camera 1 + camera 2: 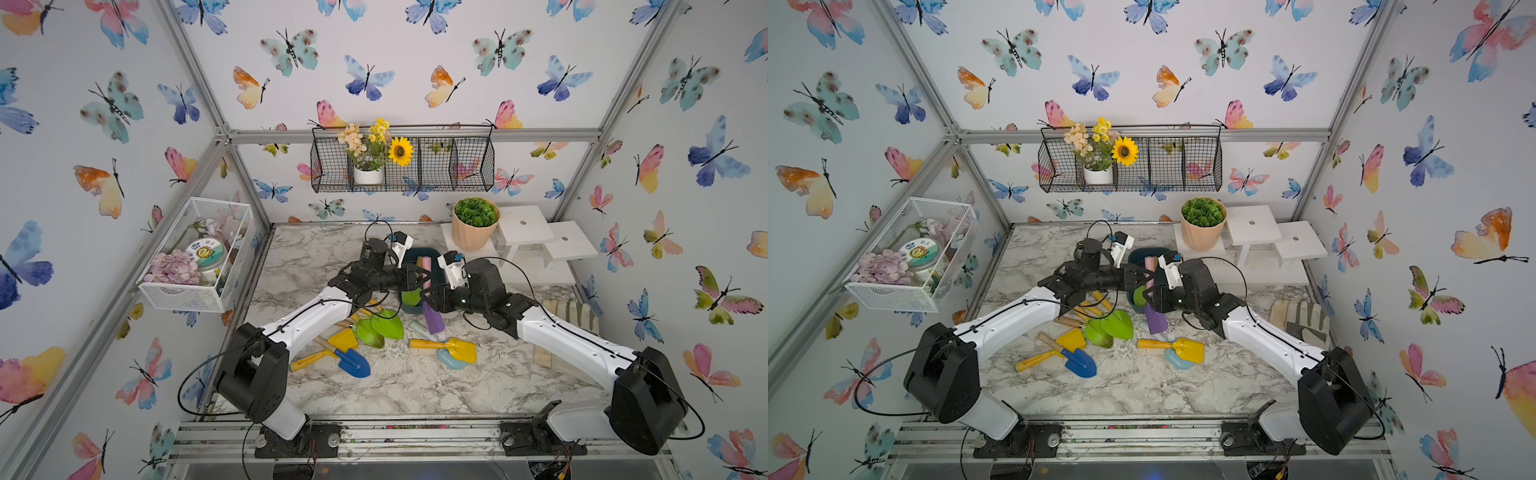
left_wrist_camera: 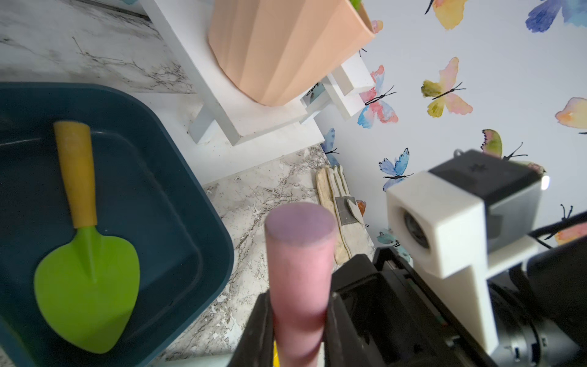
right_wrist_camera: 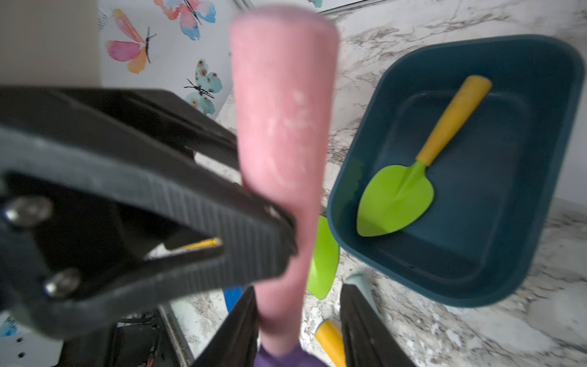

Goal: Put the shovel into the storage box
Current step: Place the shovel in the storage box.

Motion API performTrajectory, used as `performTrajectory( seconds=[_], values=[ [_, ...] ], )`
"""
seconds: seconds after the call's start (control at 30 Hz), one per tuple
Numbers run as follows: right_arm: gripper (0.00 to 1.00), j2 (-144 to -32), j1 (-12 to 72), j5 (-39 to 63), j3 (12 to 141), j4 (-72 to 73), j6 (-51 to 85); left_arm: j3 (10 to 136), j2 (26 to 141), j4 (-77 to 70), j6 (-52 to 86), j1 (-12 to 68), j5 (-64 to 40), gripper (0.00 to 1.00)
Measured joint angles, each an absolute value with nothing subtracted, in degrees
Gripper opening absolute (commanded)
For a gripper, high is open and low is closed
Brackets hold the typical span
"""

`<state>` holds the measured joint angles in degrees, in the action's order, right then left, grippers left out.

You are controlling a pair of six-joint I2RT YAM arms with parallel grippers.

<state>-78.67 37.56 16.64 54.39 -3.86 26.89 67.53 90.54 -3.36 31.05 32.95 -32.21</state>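
Left wrist view: left gripper (image 2: 298, 333) clamps the shovel (image 2: 300, 260) near upright, blade down, just short of the box (image 2: 203, 197) toward the far edge of the worktop (image 2: 260, 203), right gripper (image 3: 300, 324), jaws parted, flanking the handle.

A robot lab booth: aluminium frame (image 1: 540, 135), butterfly wallpaper (image 1: 365, 79), marble tabletop (image 1: 415, 386).

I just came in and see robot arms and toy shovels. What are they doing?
The left gripper is clamped on the pink handle of a purple-bladed toy shovel; the right gripper is open around the same handle. The shovel is held next to the dark teal plastic storage box, where a green-bladed, yellow-handled shovel already lies.
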Motion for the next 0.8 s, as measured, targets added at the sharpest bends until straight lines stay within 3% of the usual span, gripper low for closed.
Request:
performTrajectory(
  seconds=[0.43, 0.8],
  values=[
    [0.48, -71.42, 37.56, 5.43, 52.27, -10.00, 26.83, 84.93, 102.91, 7.49, 25.36, 27.14, -29.08, 0.06],
    [0.48, -70.32, 37.56, 2.09, 50.19, -12.21, 27.40, 96.23, 117.01, 10.61, 21.93, 25.41, -28.75, 0.09]
  ],
)
